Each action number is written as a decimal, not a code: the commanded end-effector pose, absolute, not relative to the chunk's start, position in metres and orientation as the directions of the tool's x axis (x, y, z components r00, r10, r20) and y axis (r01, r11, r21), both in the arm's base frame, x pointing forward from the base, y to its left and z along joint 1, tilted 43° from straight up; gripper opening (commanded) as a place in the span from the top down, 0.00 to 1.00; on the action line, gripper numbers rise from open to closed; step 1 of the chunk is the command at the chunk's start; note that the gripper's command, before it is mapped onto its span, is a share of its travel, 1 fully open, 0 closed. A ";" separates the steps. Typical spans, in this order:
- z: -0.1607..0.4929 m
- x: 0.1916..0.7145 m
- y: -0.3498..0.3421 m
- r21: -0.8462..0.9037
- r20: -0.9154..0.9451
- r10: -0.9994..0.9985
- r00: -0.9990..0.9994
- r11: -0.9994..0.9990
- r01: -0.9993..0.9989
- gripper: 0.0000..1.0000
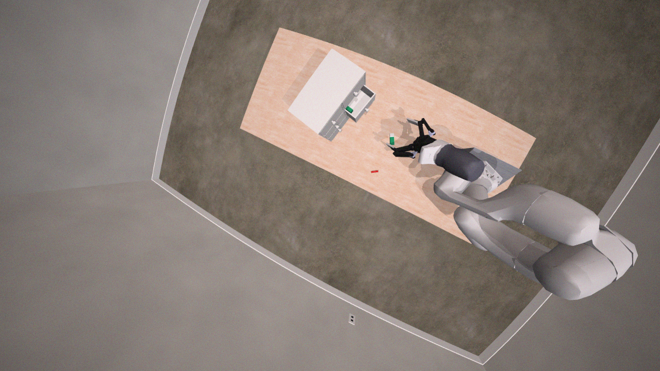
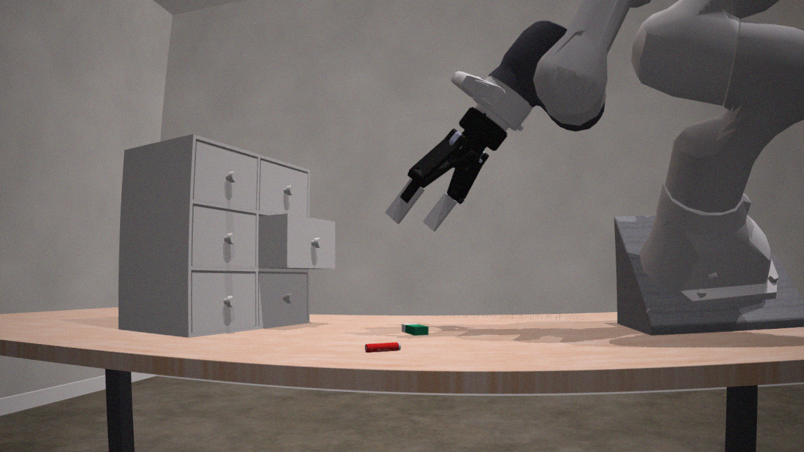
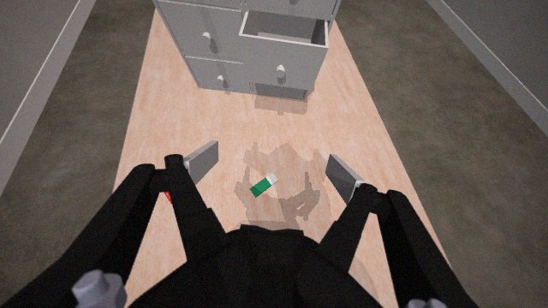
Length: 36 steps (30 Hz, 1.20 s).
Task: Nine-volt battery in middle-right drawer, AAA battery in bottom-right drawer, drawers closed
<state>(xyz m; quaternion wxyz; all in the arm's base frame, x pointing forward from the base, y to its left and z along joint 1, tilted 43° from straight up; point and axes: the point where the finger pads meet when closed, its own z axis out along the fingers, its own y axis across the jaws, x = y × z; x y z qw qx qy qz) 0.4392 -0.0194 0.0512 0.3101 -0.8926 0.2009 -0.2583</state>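
Jutting from the pale grey chest [image 1: 326, 87] [image 2: 154, 236] [image 3: 180, 26], middle-right drawer [image 1: 361, 113] [image 2: 303, 242] [image 3: 280, 53] (green block [image 1: 349, 109] inside), gripper [image 1: 398, 132] [image 2: 416, 219] [image 3: 273, 157] spread wide

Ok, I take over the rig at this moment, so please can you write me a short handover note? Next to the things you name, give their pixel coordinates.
Tool [image 1: 398, 132] [image 2: 414, 222] [image 3: 273, 157]: open, nothing held, above the table [image 1: 438, 105] [image 2: 505, 360] [image 3: 150, 98].
Things: red cylinder [image 1: 374, 171] [image 2: 382, 347] [image 3: 168, 198], probably the AAA battery, and green-and-white block [image 1: 391, 138] [image 2: 416, 329] [image 3: 263, 185] lie on the table. Green object [image 1: 349, 109] lies in the middle-right drawer [image 1: 361, 113] [image 2: 300, 242] [image 3: 263, 57], pulled out.
Done: nine-volt battery perhaps placed; I cannot confirm which green thing it is.
Left: check that, push this drawer in; open the bottom-right drawer [image 2: 281, 314] [image 3: 280, 91], drop the AAA in, close.
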 end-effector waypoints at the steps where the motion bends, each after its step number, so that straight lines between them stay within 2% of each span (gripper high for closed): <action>1: 0.067 0.460 -0.037 -0.657 0.442 -0.576 0.687 -0.730 -0.189 0.00; 25: 0.046 0.482 -0.024 -0.657 0.598 -0.657 0.460 -0.730 -0.188 0.00; 36: 0.042 0.485 -0.021 -0.657 0.619 -0.665 0.417 -0.730 -0.188 0.00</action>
